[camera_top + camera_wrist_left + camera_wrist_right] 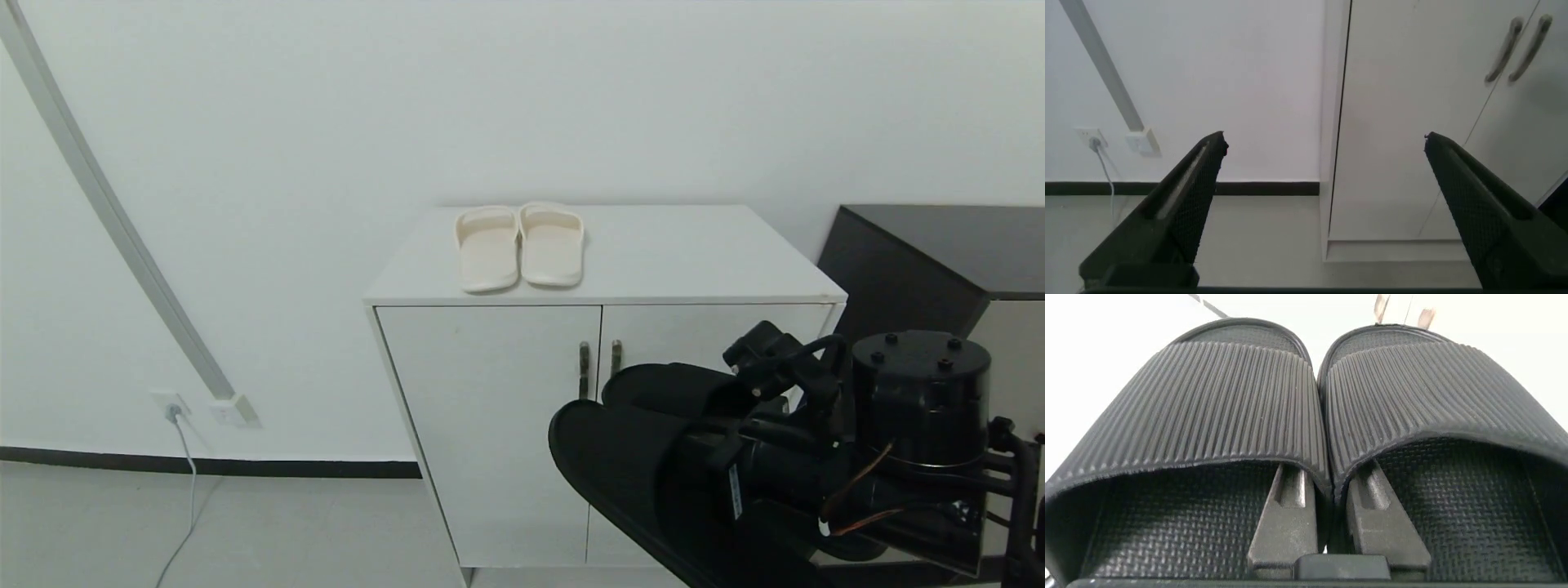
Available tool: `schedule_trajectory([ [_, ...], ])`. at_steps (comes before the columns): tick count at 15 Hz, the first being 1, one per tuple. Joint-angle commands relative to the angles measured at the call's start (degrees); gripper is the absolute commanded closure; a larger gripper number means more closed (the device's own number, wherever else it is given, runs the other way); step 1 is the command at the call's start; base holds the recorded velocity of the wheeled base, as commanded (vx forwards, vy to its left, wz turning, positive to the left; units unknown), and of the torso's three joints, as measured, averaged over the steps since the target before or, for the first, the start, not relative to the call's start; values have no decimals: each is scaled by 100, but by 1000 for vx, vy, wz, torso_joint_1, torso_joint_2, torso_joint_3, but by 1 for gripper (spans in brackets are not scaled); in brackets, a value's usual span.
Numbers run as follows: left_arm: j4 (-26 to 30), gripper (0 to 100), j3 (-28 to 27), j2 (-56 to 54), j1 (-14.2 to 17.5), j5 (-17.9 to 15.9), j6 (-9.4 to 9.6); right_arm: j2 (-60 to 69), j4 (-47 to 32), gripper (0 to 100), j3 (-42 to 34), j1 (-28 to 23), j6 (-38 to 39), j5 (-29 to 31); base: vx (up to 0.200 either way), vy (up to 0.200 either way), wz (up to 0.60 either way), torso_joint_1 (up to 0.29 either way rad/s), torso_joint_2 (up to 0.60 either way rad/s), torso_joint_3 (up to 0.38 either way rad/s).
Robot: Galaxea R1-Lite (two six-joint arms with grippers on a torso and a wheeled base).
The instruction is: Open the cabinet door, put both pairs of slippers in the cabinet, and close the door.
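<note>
Clamps the black slippers (645, 441) in the right gripper (1328, 469), one finger tucked inside each shoe, the two inner walls pinched between. Holds them at the lower right of the head frame, toes toward the white cabinet (694, 253), just in front of its handles (584, 369). Shows both doors (490, 408) shut. Finds the cream slippers (520, 247) side by side on the cabinet top, near frame centre. Spreads the left gripper (1325, 143) wide with nothing between its fingers, facing the cabinet's lower corner, with a wall socket (170, 404) at lower left.
</note>
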State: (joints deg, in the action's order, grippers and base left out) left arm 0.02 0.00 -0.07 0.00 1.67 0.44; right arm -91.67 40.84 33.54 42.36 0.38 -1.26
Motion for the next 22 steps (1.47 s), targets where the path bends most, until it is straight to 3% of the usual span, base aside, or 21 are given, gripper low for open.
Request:
schedule_trajectory([
  [1,-2,0,0,7,0,9,0,-123,82,100,-154,26,-134,-15,0,0,0,-203,515,315],
  [6,-2,0,0,7,0,-9,-9,-193,1146,100,-594,26,-161,11,0,0,0,-179,501,321],
  [11,-2,0,0,7,0,0,18,-351,1172,100,-629,18,-126,-15,0,0,0,-145,471,327],
  [13,-20,0,-9,7,0,-9,229,-422,1181,100,-603,53,-143,-15,0,0,0,-119,456,347],
  [15,-29,0,-26,7,0,-9,589,-448,1190,100,-603,88,-143,-6,0,0,0,-93,454,356],
  [16,-213,0,-650,86,9,0,782,-430,1190,100,-638,70,-117,-6,0,0,0,-76,447,369],
  [17,-213,0,-650,86,9,0,782,-430,1190,100,-638,70,-117,-6,0,0,0,-41,452,383],
  [18,-73,0,-1600,1167,-44,-255,686,-413,1190,100,-673,62,-126,-6,0,0,0,-32,427,388],
  [20,-319,0,-1802,2257,-123,-1107,343,-413,1190,100,-699,70,-143,-6,0,0,0,-27,432,413],
  [21,-451,0,-1811,2512,-123,-1354,281,-404,1190,100,-708,70,-152,11,0,0,0,-2,237,242],
  [22,-1057,0,-1811,3268,-123,-1951,123,-360,1286,100,-743,70,-152,20,0,0,0,2,149,134],
])
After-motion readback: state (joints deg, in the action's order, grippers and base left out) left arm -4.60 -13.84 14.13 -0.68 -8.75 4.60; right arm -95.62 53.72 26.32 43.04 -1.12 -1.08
